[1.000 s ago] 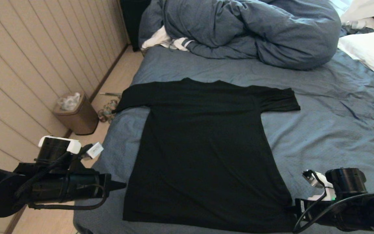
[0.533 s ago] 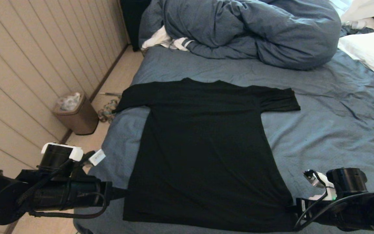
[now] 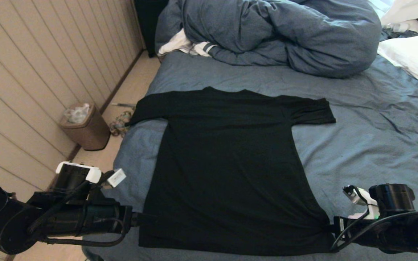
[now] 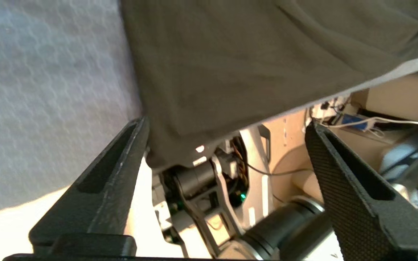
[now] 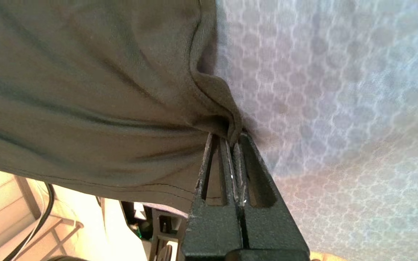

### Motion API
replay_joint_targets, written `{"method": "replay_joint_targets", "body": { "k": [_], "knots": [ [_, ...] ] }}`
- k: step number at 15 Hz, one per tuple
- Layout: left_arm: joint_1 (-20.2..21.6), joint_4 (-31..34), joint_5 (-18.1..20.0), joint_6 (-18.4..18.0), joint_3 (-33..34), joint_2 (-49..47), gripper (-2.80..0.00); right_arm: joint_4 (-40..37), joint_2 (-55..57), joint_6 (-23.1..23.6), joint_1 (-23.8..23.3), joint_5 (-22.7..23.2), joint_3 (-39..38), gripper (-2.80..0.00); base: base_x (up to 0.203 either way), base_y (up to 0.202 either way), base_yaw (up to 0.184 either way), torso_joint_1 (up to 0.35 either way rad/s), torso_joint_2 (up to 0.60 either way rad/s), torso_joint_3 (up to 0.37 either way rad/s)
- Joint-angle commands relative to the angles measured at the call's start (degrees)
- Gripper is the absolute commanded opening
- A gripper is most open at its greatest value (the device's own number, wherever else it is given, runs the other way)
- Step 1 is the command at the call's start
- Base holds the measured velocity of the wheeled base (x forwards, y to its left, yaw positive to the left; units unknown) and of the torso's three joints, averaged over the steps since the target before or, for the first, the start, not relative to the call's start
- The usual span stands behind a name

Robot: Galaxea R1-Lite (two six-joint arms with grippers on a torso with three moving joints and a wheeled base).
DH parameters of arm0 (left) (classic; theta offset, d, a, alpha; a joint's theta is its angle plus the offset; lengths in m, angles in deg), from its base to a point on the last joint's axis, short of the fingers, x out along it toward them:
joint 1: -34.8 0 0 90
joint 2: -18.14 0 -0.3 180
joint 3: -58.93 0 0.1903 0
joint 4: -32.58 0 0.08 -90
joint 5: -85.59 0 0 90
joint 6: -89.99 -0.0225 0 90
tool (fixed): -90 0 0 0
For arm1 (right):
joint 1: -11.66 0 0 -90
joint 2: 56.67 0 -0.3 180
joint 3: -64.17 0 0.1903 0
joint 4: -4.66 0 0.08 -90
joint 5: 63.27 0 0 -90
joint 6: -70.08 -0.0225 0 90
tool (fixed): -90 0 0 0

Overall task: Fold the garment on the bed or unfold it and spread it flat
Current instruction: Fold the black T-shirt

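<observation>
Blue-grey bed [image 3: 368,119] under flat garment [image 3: 227,166], collar far, hem near; left pincer [image 4: 227,145] released, right pincer [image 5: 227,139] clenched on hem.

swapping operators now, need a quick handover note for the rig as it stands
Left tool: open at the shirt's near left hem corner, holding nothing.
Right tool: shut on the near right hem corner.
Shirt lies spread flat on the bed, sleeves out, collar far.
Done: shirt laid flat.
Left: probably release the right corner, or regrip the left one if a fold follows.
</observation>
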Motion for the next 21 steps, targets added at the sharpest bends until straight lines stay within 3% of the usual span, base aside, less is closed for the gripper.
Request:
{"method": "replay_joint_targets", "body": {
  "k": [1, 5, 16, 21],
  "knots": [
    [0.0, -2.4, 0.0, 0.0, 0.7, -2.7, 0.00, 0.2, -0.3, 0.0, 0.1, 0.2, 0.3, -2.80, 0.000, 0.000, 0.000, 0.000, 0.00, 0.000],
    [-0.2, -12.9, -0.3, -0.8, 3.4, -8.6, 0.00, 0.3, 0.1, 0.0, 0.3, 0.2, 0.6, -2.80, 0.000, 0.000, 0.000, 0.000, 0.00, 0.000],
    [-0.3, -13.6, 0.5, -0.6, 1.5, -11.2, 0.00, 12.4, -0.5, 1.2, 1.0, 0.3, -5.7, -2.80, 0.000, 0.000, 0.000, 0.000, 0.00, 0.000],
    [-1.6, -13.9, 0.6, -0.5, 0.6, -13.1, 0.00, 13.0, -0.8, 1.4, 3.1, 0.4, -6.7, -2.80, 0.000, 0.000, 0.000, 0.000, 0.00, 0.000]
  ]
}}
